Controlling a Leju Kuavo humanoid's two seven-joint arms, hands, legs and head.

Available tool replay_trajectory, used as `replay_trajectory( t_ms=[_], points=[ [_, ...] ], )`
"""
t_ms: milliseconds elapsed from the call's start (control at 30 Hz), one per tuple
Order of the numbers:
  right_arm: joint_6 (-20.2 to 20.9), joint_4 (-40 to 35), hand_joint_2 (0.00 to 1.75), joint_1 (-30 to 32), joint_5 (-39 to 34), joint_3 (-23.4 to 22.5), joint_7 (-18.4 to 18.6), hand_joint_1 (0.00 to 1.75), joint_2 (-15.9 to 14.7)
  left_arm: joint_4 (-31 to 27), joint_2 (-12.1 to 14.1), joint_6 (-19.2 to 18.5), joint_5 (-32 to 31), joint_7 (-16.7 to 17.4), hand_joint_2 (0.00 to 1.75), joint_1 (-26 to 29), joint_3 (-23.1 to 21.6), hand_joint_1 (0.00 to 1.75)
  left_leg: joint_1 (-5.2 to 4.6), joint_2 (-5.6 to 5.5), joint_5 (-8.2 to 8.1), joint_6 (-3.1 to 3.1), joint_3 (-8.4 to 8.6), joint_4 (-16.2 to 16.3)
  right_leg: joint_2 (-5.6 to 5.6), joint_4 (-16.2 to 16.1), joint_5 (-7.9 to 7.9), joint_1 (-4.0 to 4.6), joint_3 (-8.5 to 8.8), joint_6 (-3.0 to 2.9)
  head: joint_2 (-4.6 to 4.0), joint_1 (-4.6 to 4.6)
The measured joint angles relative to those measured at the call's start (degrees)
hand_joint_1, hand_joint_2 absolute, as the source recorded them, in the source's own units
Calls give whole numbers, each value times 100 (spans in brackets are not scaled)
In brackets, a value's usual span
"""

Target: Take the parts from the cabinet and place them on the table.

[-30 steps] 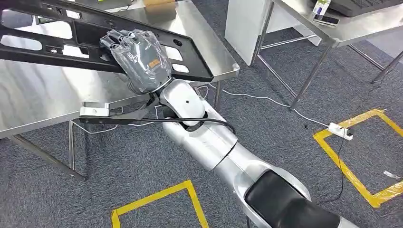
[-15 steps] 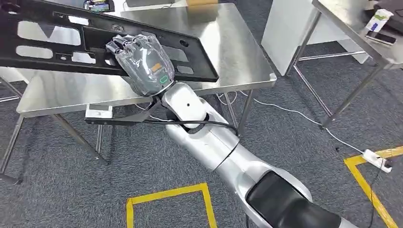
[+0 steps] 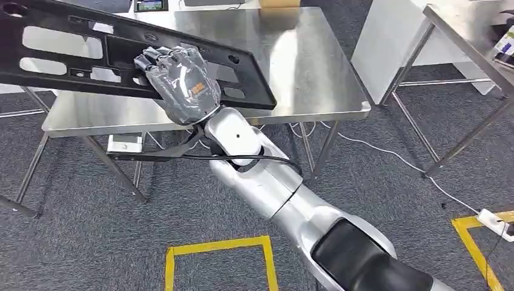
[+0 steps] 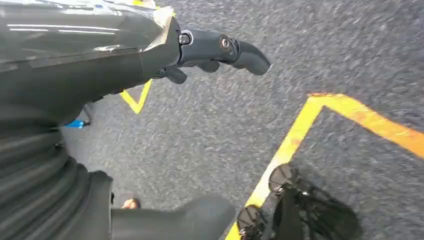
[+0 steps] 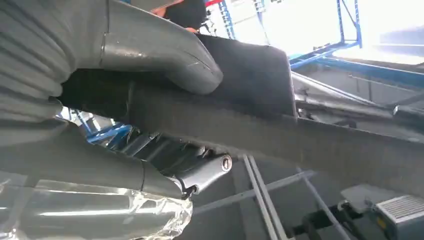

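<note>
A long black plastic part (image 3: 73, 57) with several cut-outs hangs tilted over the near edge of a steel table (image 3: 303, 66). My right hand (image 3: 180, 82), wrapped in clear film, grips it near its right end. In the right wrist view the grey thumb (image 5: 165, 57) lies on one face of the black part (image 5: 310, 145) and the fingers (image 5: 202, 174) curl under the other face. My left hand (image 4: 100, 60) hangs over grey carpet with its fingers (image 4: 225, 47) stretched out and nothing in it.
A second steel table (image 3: 467, 27) and a white block (image 3: 394, 42) stand at the right. Yellow tape squares (image 3: 218, 245) mark the carpet. A power strip (image 3: 494, 221) and cables lie on the floor. A small white box (image 3: 124, 143) is mounted on a bracket at my right wrist.
The whole picture has shifted right, so the camera has turned left and the table now lies more squarely ahead. My right hand still grips the black part.
</note>
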Motion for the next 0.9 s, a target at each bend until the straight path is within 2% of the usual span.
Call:
replay_trajectory(
  t_ms=[33,67,167,267,433,600,700,900],
  points=[
    [0,11,175,5,-13,-21,0,175,-11,0,2,-13,2,-30,175,0,0,0,-24,-10,1,2,-1,1,-2,-6,2,-25,-2,2,0,-4],
    [7,26,175,5,-24,-48,0,175,-28,0,9,-67,7,-79,175,1,0,0,-56,-29,5,20,-5,5,-13,-12,11,-10,-5,19,0,-2],
    [72,72,175,4,41,-68,2,175,-81,0,33,-170,20,-192,175,6,2,0,-118,-44,-7,90,-8,7,-31,-20,18,-42,-6,34,0,-4],
    [181,124,175,6,214,-72,67,175,-177,0,40,-288,70,-365,175,3,2,0,-138,-44,-9,124,-9,8,-31,-36,22,-63,-3,120,0,-4],
    [225,179,175,31,251,-184,101,175,-477,0,59,-420,76,-591,175,8,2,0,-150,-49,-1,143,-18,10,-36,-45,37,-73,-3,143,0,-4],
    [199,214,175,127,-34,-408,125,175,-819,0,83,-470,151,-994,175,10,15,0,-151,-51,6,153,-19,13,-42,-47,43,-84,-10,153,0,-4],
    [179,238,175,297,-438,-702,-40,175,-1130,0,94,-481,186,-1209,175,15,28,0,-149,-55,6,154,-19,13,-49,-47,44,-88,-9,154,0,-4],
    [199,234,175,534,-695,-1084,-216,175,-1639,0,101,-424,46,-1427,175,29,15,0,-138,-55,8,156,-20,14,-51,-46,46,-87,-14,156,0,-4]
  ],
)
